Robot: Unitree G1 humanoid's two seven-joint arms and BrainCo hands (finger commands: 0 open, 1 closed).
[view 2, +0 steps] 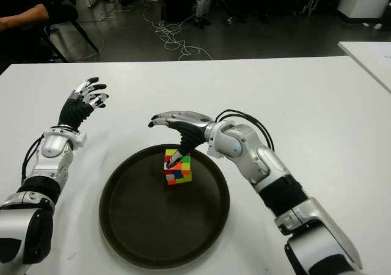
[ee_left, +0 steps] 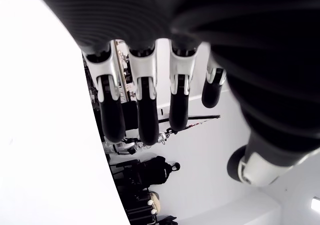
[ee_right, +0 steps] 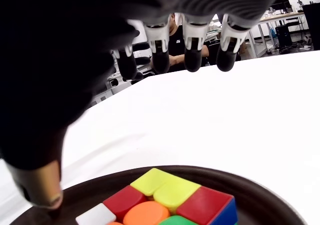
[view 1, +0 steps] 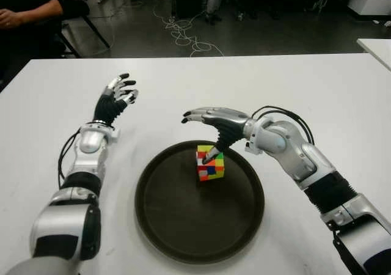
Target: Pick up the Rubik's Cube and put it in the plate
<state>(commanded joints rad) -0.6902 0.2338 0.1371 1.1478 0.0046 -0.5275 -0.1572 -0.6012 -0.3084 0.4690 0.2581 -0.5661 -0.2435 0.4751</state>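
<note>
One Rubik's Cube sits inside the dark plate, toward its far rim.
Fingers spread and holding nothing, the right hand hovers above it, thumb hiding the cube's top corner. The left hand, partly open with fingers curved, shows left of the plate over bare white table.

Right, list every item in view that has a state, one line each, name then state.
Multicoloured Rubik's Cube: upright inside the plate, toward its far side, not gripped.
Round dark brown plate: flat on the table, holding only the cube.
Right hand: open, fingers spread above the cube, thumb down by it.
Left hand: partly open, empty, showing left of the plate.
White table: bearing the plate.
</note>
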